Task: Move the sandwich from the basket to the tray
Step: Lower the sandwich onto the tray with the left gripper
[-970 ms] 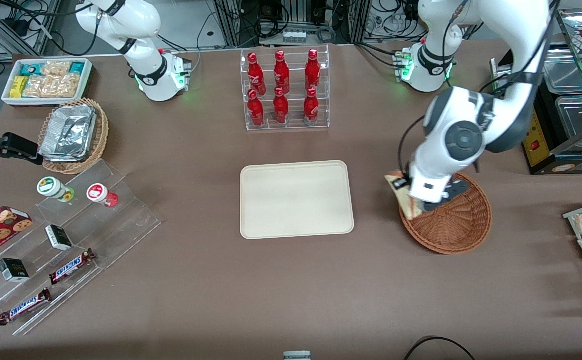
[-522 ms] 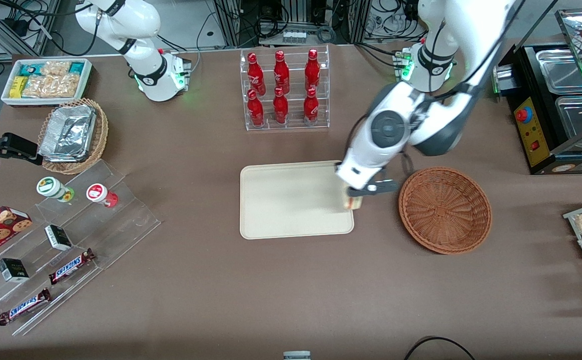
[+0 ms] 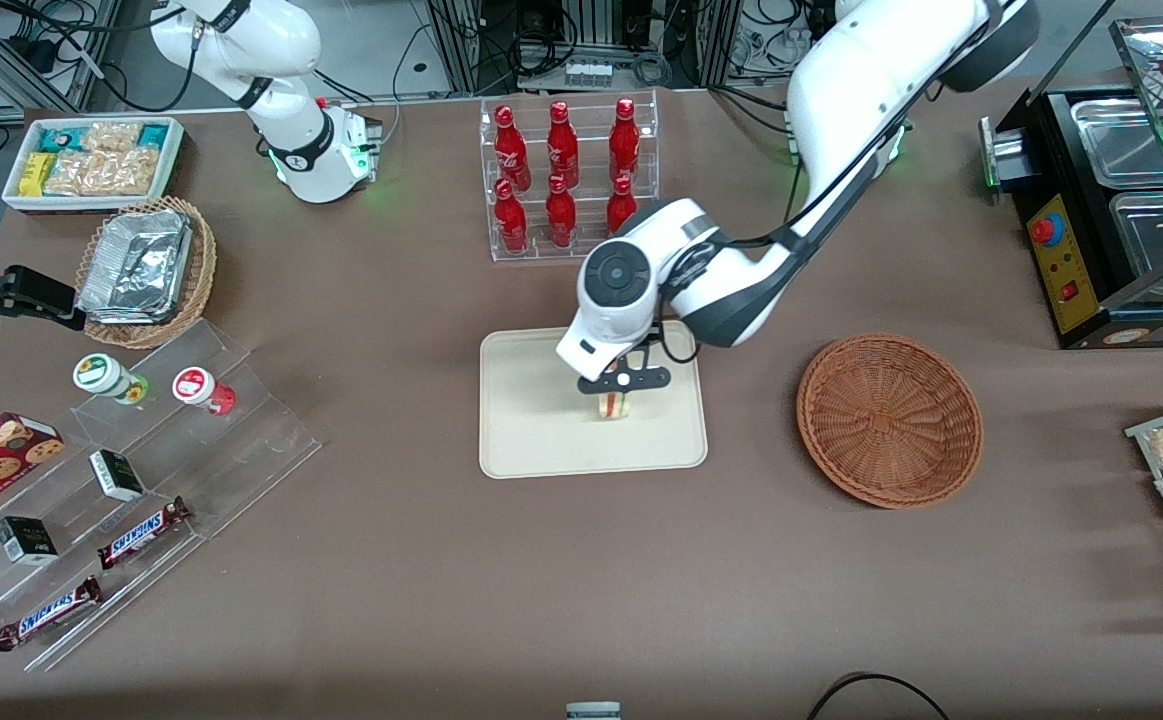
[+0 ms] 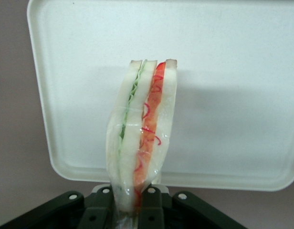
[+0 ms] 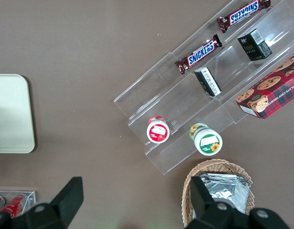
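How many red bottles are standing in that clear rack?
6 red bottles stand in the clear rack, three on the upper step and three on the lower; the arm partly covers one. Nearer the camera, the gripper holds the sandwich over the tray.

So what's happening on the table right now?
The left arm's hand is shut on the sandwich and holds it over the cream tray, about the middle of it. The wrist view shows the wrapped wedge pinched between the fingers with the tray beneath; whether it touches the tray cannot be told. The brown wicker basket, beside the tray toward the working arm's end, has nothing in it. The sandwich has not been released.
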